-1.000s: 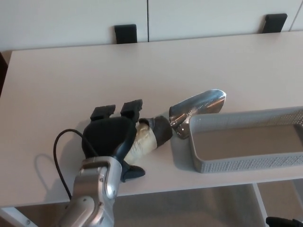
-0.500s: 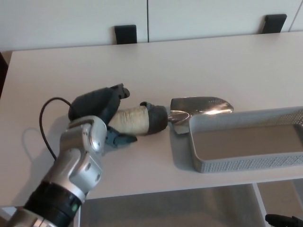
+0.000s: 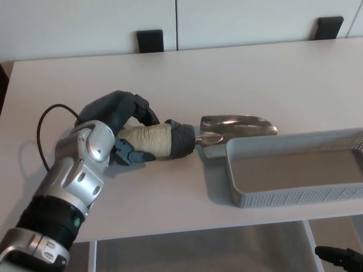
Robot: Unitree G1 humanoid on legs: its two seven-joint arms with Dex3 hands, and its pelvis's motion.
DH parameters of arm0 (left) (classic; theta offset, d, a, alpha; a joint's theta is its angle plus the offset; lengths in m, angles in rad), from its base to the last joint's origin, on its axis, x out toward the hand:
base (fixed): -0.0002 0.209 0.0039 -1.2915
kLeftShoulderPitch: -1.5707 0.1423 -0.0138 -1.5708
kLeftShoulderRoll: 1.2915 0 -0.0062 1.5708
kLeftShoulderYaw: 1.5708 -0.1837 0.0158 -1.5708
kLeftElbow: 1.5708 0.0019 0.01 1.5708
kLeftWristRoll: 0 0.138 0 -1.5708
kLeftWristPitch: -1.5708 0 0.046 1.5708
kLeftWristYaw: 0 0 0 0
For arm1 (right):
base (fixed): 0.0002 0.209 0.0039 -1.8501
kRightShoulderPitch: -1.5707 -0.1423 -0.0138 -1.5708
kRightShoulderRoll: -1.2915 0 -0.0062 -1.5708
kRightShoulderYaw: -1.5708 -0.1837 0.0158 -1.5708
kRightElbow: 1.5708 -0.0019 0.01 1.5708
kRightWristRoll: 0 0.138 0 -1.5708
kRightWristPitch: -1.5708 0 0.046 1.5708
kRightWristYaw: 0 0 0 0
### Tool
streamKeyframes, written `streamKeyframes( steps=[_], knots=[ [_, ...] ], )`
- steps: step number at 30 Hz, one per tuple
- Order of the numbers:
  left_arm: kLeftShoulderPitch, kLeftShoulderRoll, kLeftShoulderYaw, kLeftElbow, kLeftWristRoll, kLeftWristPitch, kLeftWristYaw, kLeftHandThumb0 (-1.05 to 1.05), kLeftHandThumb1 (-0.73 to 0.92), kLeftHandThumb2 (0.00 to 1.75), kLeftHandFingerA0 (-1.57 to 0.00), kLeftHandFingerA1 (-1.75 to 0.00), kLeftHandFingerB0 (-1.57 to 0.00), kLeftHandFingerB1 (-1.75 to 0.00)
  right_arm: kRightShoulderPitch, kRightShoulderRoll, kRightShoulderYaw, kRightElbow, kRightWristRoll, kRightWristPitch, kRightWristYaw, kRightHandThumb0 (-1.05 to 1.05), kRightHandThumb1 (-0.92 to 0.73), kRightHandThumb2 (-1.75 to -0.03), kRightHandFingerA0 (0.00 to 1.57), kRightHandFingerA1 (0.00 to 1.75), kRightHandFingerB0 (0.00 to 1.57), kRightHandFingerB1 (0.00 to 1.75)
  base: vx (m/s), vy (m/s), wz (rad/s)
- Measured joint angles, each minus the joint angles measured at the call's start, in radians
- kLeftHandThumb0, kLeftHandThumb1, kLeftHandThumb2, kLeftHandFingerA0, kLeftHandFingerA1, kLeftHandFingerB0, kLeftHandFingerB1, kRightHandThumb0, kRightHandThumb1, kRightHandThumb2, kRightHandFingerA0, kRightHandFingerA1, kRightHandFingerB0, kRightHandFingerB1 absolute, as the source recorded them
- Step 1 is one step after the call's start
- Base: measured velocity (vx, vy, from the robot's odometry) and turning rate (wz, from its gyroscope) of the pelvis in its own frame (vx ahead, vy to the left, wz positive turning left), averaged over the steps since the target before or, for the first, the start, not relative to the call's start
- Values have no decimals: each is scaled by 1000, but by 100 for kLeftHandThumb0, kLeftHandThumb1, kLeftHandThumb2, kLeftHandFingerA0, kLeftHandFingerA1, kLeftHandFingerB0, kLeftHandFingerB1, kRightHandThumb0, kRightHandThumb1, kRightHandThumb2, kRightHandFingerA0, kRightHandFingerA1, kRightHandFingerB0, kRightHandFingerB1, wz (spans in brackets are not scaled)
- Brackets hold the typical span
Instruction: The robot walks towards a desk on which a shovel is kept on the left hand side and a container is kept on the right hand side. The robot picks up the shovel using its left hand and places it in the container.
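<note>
Shovel, steel-bladed with tape-wrapped handle, lies lengthwise left-to-right on pale worktop, black left hand clasped round handle, blade tip overlapping grey mesh container rim at right.

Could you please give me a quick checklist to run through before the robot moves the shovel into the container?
1. Left hand shut on the shovel handle: ok.
2. Blade pointing toward the container: ok.
3. Blade clear of the container's rim: cannot tell; it lies at the near corner.
4. Container interior free of objects: ok for the part in view.
5. Black cable at the wrist clear of the shovel: ok.
6. Right hand out of the path: ok, partly in view at the bottom right corner.
</note>
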Motion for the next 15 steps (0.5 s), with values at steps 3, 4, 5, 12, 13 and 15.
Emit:
streamKeyframes(
  steps=[3,4,5,12,13,15],
  knots=[
    [0,8,2,16,-28,-41,-4,-42,34,93,-150,-91,-112,-94,-2,-3,-3,-7,2,5,3,-17,-43,-56,80,70,58,57,0,0,0],
    [0,9,3,19,-33,-47,-4,-44,31,99,-141,-109,-110,-100,-2,-3,-4,-9,3,6,4,-18,-42,-57,80,69,58,57,0,0,0],
    [0,10,5,25,-45,-58,-5,-43,30,100,-141,-109,-111,-101,-1,-4,-5,-14,4,10,6,-20,-41,-58,80,70,58,58,0,0,0],
    [19,-19,84,19,-118,-77,-5,-28,22,108,-153,-93,-116,-96,-2,-4,-7,-22,3,18,11,-22,-41,-59,80,70,58,57,0,0,0],
    [24,-31,107,19,-131,-78,-3,-28,22,108,-153,-93,-116,-96,-2,-4,-7,-24,2,19,11,-22,-41,-59,80,70,58,57,0,0,0],
    [33,-59,151,20,-154,-78,4,-36,32,100,-150,-100,-109,-100,-2,-4,-7,-26,2,20,11,-16,-43,-52,81,67,62,55,0,0,0]
  ],
)
